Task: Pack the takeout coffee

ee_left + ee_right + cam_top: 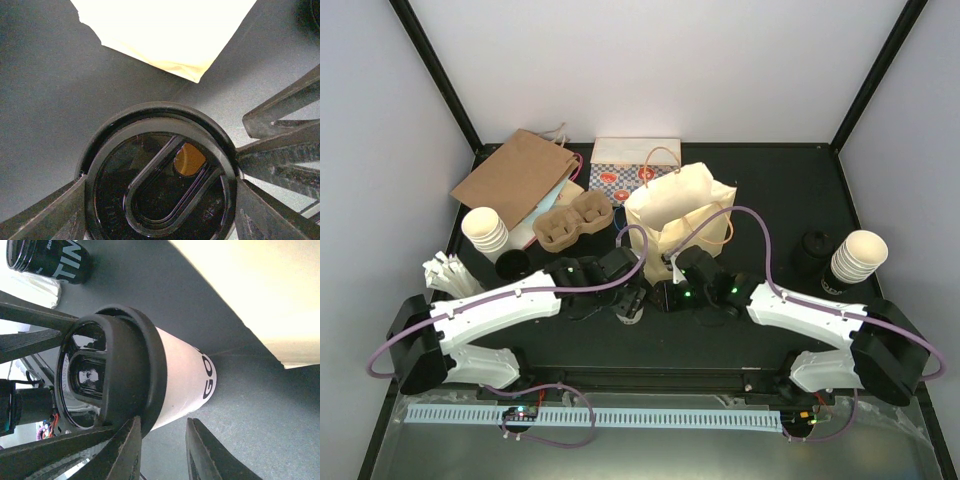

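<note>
Up close, both arms reach in from the near edge of the black table (800, 180) and meet at its middle. The left claw (634, 306) hangs over the coffee (180, 375), a small white paper cup that stands upright on the table between the two claws, just in front of the cream paper bag (685, 210). From the left wrist view, the round black lid (150, 200) fills the lower half of the picture. One of the left fingers (45, 220) sits at each side of the lid, spread wide and right at the rim. I cannot tell whether they are pressing on it or only framing it.

The right claw (165, 434) sits high beside the cup. Its two fingers are a narrow gap apart, with only bare table showing between them, so it grips nothing. Black letters run along the cup wall near its base.

Just behind the cup, the cream bag stands with one handle up and the front one hanging down. To its left lies a brown cardboard cup carrier (572, 224), and nearer the left edge are a stack of lidless cups (485, 230) and some white packets (448, 272). A second cup stack (858, 258) stands well apart on the right. At the back, a brown paper bag (515, 175) lies flat beside a patterned bag (625, 172).
</note>
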Robot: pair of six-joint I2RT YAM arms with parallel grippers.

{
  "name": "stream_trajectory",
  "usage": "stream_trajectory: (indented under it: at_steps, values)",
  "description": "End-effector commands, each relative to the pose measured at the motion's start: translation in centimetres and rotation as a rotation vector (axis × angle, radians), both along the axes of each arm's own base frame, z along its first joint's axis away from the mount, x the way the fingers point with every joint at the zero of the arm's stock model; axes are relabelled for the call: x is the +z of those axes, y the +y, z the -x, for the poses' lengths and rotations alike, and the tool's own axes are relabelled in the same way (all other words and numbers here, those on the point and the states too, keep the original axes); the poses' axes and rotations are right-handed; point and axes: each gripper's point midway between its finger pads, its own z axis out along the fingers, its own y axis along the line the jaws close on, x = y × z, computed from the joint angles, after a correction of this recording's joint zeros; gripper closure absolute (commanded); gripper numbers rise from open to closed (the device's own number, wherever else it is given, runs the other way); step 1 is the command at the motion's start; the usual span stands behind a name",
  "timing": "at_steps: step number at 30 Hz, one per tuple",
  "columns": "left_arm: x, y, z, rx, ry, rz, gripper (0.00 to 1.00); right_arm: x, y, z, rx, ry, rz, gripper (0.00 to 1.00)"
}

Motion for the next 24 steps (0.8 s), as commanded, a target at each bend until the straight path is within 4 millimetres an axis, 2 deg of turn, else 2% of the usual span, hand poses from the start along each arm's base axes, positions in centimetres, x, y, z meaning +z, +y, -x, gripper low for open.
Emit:
stream_trajectory:
  at_steps: [1,7,14,20,24]
  values:
    - [0.3,-0.7,-0.4,-0.004,-0.011,-0.004,0.28,1.7,0.8,-0.8,0.010,-0.043,-0.046,0.74]
    - [0.1,-0.6,-0.3,-0.009,-0.009,-0.010,0.29,2.4,0.6,-1.0,0.001,-0.066,-0.055,0.75]
    - [-0.3,-0.9,0.0,-0.036,0.010,-0.005,0.30,2.3,1.0,-1.0,0.021,-0.062,-0.057,0.74]
    - [-0.4,-1.7,0.3,-0.067,0.020,0.020,0.31,1.4,1.3,-1.2,0.024,-0.044,-0.049,0.74]
    - [-0.7,-1.8,0.4,-0.072,0.030,0.018,0.32,0.3,0.8,-1.5,-0.004,-0.036,-0.018,0.75]
